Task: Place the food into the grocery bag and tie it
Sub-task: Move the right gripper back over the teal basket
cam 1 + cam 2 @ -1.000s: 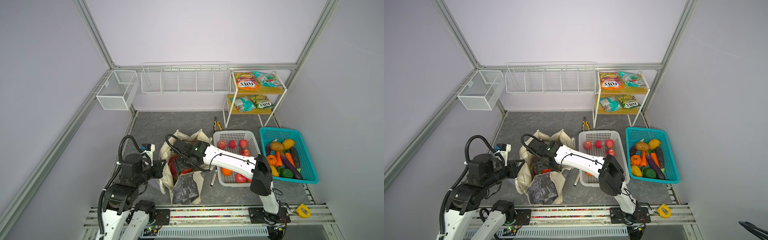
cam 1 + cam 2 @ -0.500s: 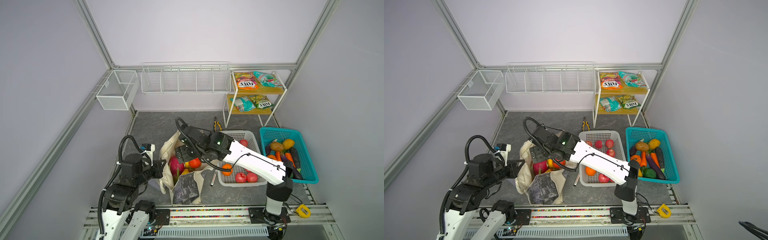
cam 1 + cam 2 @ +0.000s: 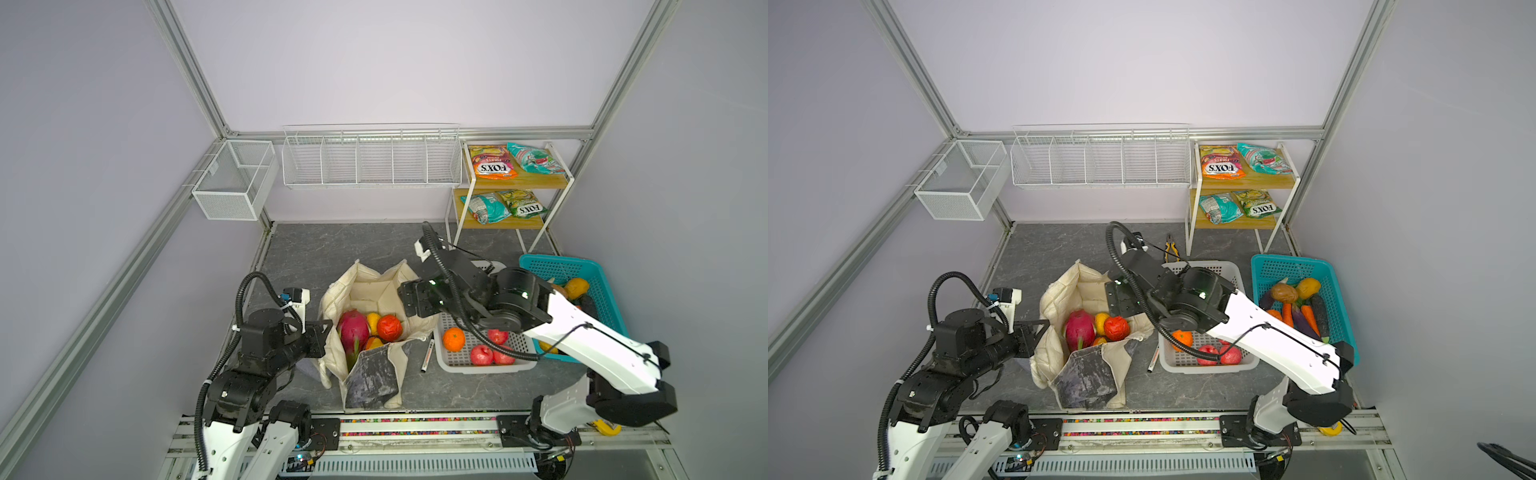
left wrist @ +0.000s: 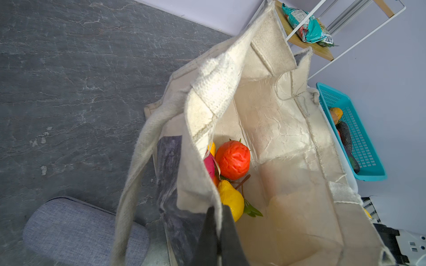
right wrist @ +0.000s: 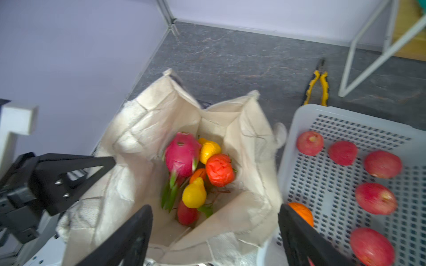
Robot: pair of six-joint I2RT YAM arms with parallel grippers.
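We see the grocery bag standing open near the front edge of the counter, its left rim pinched in the closed left gripper. At its bottom lie a dragon fruit, a yellow citrus, a red-orange crinkled fruit and a yellow pear. The right gripper hangs above the bag's right rim, jaws wide apart and holding nothing.

Just beside the bag, the white basket holds red apples and an orange. The teal basket at the counter's right edge holds vegetables. Snack packets lie on the rack in the back right corner.
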